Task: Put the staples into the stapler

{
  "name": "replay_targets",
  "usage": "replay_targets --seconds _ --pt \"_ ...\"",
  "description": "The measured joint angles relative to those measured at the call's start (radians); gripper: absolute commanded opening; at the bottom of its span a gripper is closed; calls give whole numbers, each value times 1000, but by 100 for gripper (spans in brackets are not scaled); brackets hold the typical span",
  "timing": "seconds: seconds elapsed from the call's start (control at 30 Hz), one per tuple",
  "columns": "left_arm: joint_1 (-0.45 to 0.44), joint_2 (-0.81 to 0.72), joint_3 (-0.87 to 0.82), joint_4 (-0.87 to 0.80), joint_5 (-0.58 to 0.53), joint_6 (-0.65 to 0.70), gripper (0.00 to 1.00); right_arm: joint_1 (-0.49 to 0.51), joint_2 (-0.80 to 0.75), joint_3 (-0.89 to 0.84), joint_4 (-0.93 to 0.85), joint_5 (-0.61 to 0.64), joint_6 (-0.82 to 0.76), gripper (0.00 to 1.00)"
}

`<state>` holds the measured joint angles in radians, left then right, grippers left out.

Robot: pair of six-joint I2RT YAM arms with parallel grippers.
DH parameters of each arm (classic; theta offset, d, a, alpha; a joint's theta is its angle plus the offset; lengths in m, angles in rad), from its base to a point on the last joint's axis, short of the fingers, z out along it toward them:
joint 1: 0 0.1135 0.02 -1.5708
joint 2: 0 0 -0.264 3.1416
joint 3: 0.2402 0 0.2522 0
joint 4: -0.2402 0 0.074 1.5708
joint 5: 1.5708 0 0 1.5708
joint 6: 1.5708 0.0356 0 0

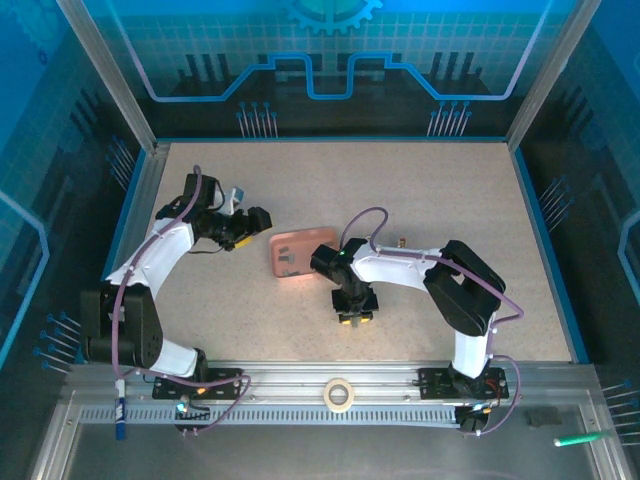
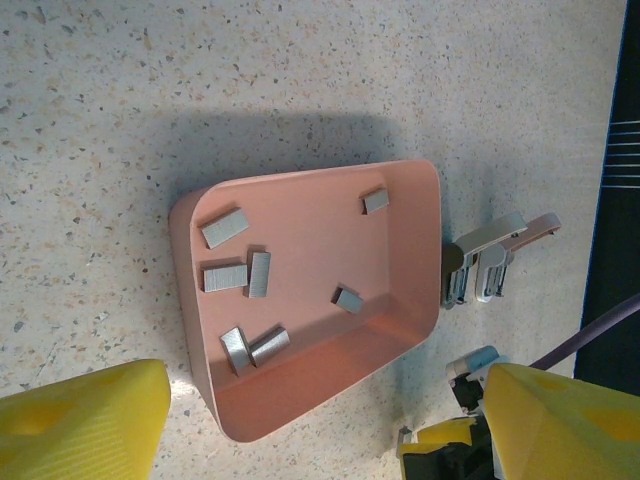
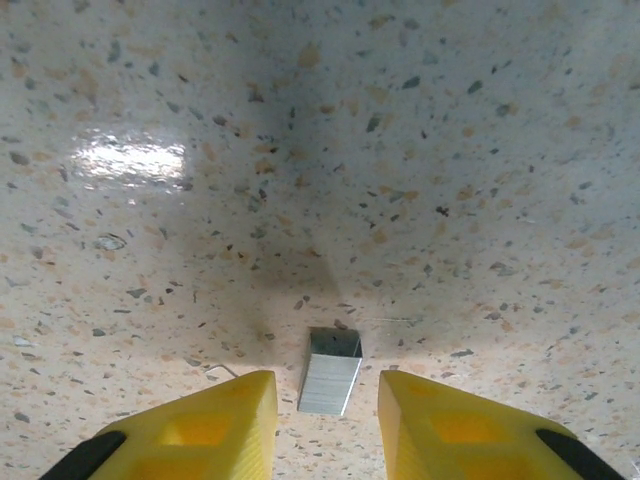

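Note:
A pink tray (image 2: 300,400) (image 1: 290,240) on the speckled table holds several grey staples (image 2: 225,228), loose strips lying flat. Beside its right wall lies a small grey and pink stapler (image 2: 488,262), its arms spread apart. My left gripper (image 2: 325,425) (image 1: 255,222) hangs just off the tray's left end, open wide with nothing between its yellow fingers. My right gripper (image 3: 325,390) (image 1: 355,318) is down at the table near the tray. Its yellow fingers straddle one strip of staples (image 3: 330,372) lying on the surface, open, with a gap on each side.
A roll of tape (image 1: 338,392) lies on the near rail, a blue marker (image 1: 120,412) at the near left and a green pen (image 1: 575,438) at the near right. The right arm (image 1: 400,268) reaches across beside the tray. A tiny bent wire (image 3: 222,372) lies by the right gripper's left finger.

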<state>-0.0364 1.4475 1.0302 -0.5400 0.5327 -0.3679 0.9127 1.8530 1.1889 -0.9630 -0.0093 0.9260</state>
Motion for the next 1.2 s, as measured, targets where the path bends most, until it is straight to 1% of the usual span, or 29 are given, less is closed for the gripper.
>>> replay_targets --seconds 0.17,0.4,0.7,1.0,1.2 --pt "0 5 0 0 0 0 83 -6 5 0 11 0 -2 31" --pt "0 8 0 0 0 0 83 -11 21 0 14 -3 -4 30" --pt "0 10 0 0 0 0 83 -11 24 -5 30 -11 -4 26" --pt "0 11 0 1 0 0 83 -16 26 -8 37 -26 -4 26" --pt "0 11 0 1 0 0 83 -17 25 -11 40 -27 -3 22"
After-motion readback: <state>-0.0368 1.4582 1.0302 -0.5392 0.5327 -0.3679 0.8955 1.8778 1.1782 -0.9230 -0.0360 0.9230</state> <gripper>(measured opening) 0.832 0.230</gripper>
